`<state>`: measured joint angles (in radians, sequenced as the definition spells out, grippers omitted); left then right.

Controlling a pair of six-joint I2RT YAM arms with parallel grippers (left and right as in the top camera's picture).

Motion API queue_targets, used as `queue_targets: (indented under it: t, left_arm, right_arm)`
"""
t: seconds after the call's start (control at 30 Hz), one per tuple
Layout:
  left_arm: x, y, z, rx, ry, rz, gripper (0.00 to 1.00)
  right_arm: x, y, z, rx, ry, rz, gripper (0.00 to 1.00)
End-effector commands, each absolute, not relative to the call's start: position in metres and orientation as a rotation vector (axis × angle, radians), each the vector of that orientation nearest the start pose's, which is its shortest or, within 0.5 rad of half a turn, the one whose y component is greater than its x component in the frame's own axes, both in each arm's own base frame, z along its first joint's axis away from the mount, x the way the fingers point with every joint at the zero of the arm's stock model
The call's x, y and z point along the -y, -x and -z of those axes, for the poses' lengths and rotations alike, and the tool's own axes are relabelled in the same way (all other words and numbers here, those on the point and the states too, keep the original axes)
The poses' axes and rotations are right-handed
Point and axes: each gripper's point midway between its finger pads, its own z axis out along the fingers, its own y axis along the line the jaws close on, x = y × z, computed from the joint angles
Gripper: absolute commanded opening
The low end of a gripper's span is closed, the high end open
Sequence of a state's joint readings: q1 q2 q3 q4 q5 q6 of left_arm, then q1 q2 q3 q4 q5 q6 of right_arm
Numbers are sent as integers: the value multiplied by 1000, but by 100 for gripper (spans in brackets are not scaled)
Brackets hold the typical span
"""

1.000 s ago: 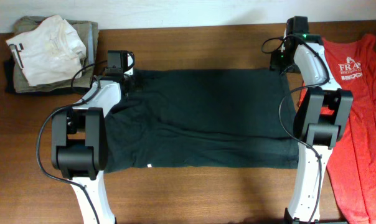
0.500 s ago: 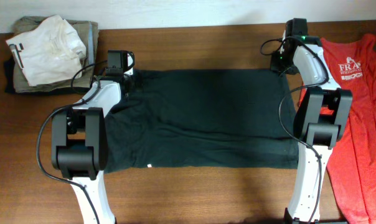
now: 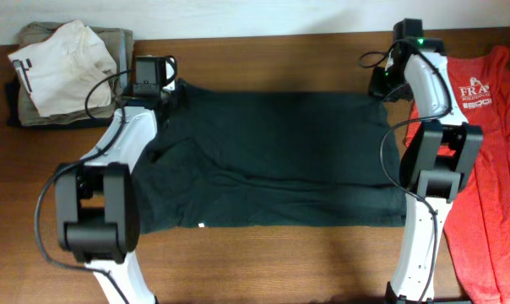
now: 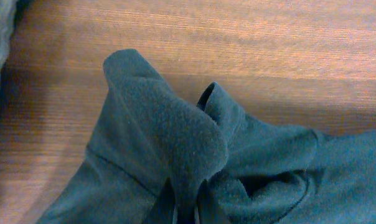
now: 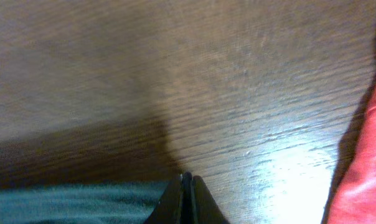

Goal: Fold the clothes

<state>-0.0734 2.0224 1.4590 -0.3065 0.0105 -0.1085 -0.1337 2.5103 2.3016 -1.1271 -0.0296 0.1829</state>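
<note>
Change on the left: we see the left arm has swung out toward the far-left corner of the bench (image 3: 263,262), and the shirt corner it holds has gone with it.
Change on the right: the right arm has shifted only slightly toward the far edge; its shirt corner has barely moved.
Left pincer (image 4: 187,206): clenched on a raised fold of the dark T-shirt (image 3: 272,160), with the cloth bunched up above the tips.
Right pincer (image 5: 187,186): tips pressed together with no gap, and the shirt's edge runs right up to them, so we judge it is grasping that hem (the pinch itself is mostly hidden).
T-shirt: spread across the middle of the bench, its far edge strung between the two arms, with creases still running across its left half.
Meaning for the task: we read this as stretching the garment flat; no fold has been made in it yet.
Others: a red tank top (image 3: 483,152) lies along the right edge, and a white garment (image 3: 65,63) tops a pile at the far-left corner.
</note>
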Motion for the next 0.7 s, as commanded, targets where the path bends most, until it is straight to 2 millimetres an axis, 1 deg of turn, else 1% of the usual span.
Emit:
queue_targets:
  t: [0.0,0.03,0.1,0.17,0.2,0.23,0.3,0.4,0.43,0.47,0.53,0.63,0.67]
  left_arm:
    - [37,-523,-103,-2443,40,81,3]
    - [36,-519,-100,-2464,41,79,6]
    - [36,-510,-93,-2511,42,75,7]
    - [35,-500,-86,-2559,43,71,7]
    - [34,-488,-84,-2605,44,66,7]
    - [34,-481,-86,-2630,44,64,6]
    - [33,-471,-92,-2651,44,61,6]
    - [31,-442,-103,-2730,46,53,6]
    - [30,-431,-106,-2760,47,50,3]
    - [29,-422,-110,-2782,47,46,1]
    - [29,-411,-117,-2802,47,45,1]
    - [28,-403,-128,-2800,47,45,1]
    - [28,-399,-128,-2812,48,44,1]
  right_arm:
    - [66,-542,-90,-2796,-471,-129,4]
    - [65,-538,-97,-2802,-473,-129,4]
    - [63,-524,-109,-2840,-482,-129,4]
    - [61,-509,-113,-2889,-493,-129,4]
    - [59,-494,-117,-2935,-503,-129,4]
    - [57,-485,-121,-2960,-510,-130,4]
    - [56,-474,-125,-2994,-517,-130,4]
    - [51,-446,-128,-3097,-541,-130,4]
    - [50,-439,-130,-3119,-545,-130,4]
    - [50,-435,-134,-3129,-543,-130,4]
    - [49,-430,-144,-3122,-542,-130,4]
    - [50,-427,-167,-3069,-529,-117,4]
    - [50,-425,-178,-3045,-523,-111,4]
